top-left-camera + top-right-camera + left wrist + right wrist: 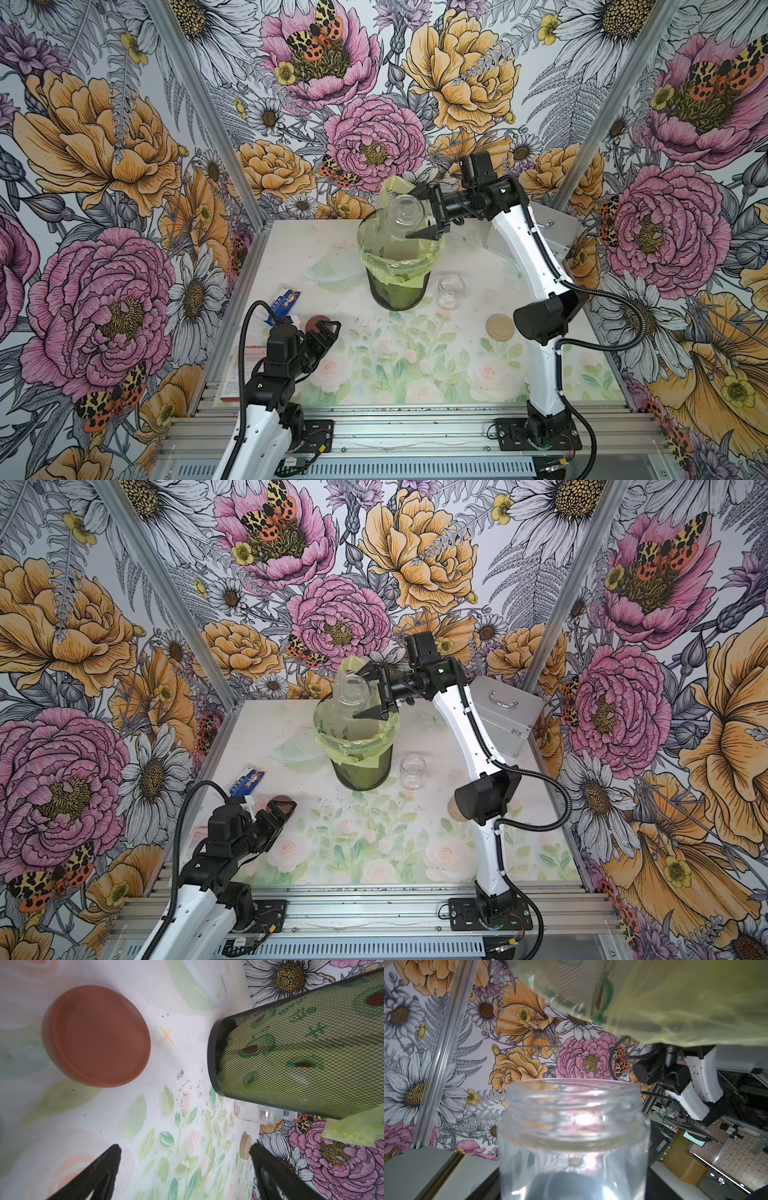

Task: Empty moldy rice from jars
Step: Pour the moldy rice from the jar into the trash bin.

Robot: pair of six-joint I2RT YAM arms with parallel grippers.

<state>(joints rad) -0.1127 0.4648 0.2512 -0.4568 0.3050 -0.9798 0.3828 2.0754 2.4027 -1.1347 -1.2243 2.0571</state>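
Surroundings: a tall dark mesh bin (397, 293) lined with a yellow-green bag (395, 262) stands on the worktop (415, 365) toward the middle of its far edge. A shallow clear plastic bowl (328, 272) lies just beside the bin on its left. A blue packet (283, 302) lies near the left edge. A silver metal case (503, 712) sits at the far right corner, behind the right arm. Dark specks are scattered on the worktop in front of the bin.

Right gripper (410, 215): clamped around a clear glass jar (397, 216), held above the bin's open bag. The jar is tilted, lidless, its mouth turned toward the bag. In the right wrist view the glass (573, 1126) shows clear through. Loose bag plastic rises at the far side of the bin, close behind the jar.

Second jar (451, 291): upright on the worktop just right of the bin, lidless, apart from it. Its glass also looks clear.

Lids: a beige lid (500, 327) lies flat toward the right edge, partly hidden by the right arm's elbow in a top view. A copper-orange lid (97, 1036) lies flat near the left edge.

Left gripper (184, 1150): low over the near left part of the worktop, fingers spread with nothing between them, tips just beside the copper-orange lid.

What lies at the bottom of the bag cannot be made out.
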